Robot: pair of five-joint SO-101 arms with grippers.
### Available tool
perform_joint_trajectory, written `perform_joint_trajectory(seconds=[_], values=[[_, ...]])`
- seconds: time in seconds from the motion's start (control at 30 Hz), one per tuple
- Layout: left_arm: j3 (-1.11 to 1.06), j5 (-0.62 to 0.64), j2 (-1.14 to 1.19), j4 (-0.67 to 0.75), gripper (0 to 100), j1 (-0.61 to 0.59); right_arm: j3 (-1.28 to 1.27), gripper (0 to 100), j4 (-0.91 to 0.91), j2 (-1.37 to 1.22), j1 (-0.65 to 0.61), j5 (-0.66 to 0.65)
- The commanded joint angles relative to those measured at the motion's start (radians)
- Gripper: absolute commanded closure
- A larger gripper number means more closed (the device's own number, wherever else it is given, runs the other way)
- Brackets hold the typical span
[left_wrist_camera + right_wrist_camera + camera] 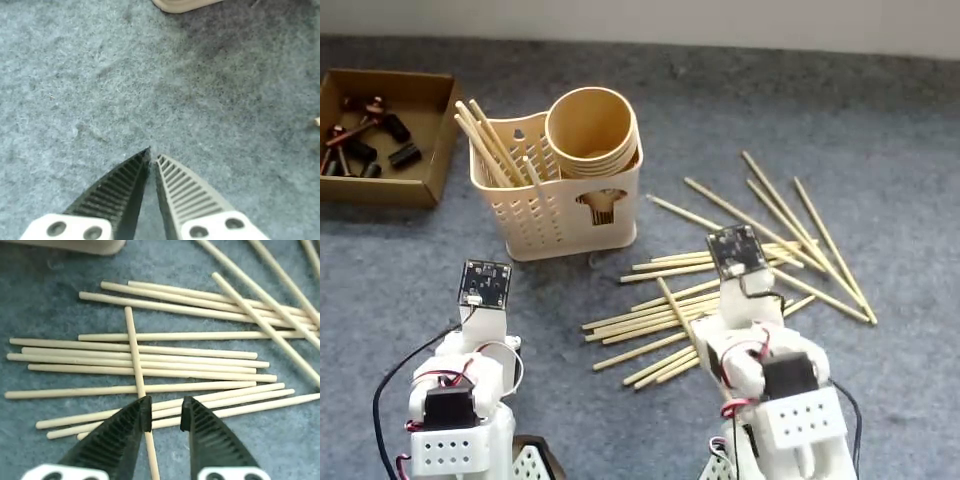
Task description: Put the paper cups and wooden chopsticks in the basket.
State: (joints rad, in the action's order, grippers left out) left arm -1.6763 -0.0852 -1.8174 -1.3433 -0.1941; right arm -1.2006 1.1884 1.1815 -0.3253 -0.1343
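Note:
The cream plastic basket (560,215) stands at the back left and holds stacked paper cups (592,128) and a few wooden chopsticks (488,145). Many more chopsticks (720,285) lie scattered on the grey carpet to its right. My right gripper (164,412) hovers open over this pile (150,360). One crosswise chopstick (134,347) runs between its jaws, close to one finger (131,425). My left gripper (152,155) is shut on nothing, low over bare carpet in front of the basket (185,4).
A brown cardboard box (430,150) with small dark parts sits at the far left back. Bare carpet lies between the two arms and in front of the basket. Longer chopsticks (800,225) fan out toward the right.

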Motion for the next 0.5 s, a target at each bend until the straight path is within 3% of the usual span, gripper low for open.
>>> perform_joint_trajectory(seconds=[0.0,0.2,0.47], values=[[-0.021,-0.003,-0.004,-0.003,99,-0.007,0.068,87.8,-0.002,-0.168,-0.053,0.008],[-0.021,-0.003,-0.004,-0.003,99,-0.008,0.073,87.8,-0.088,-0.341,-0.136,0.008],[-0.021,-0.003,-0.004,-0.003,99,-0.008,0.076,87.8,-0.202,-0.526,-0.139,0.006]])
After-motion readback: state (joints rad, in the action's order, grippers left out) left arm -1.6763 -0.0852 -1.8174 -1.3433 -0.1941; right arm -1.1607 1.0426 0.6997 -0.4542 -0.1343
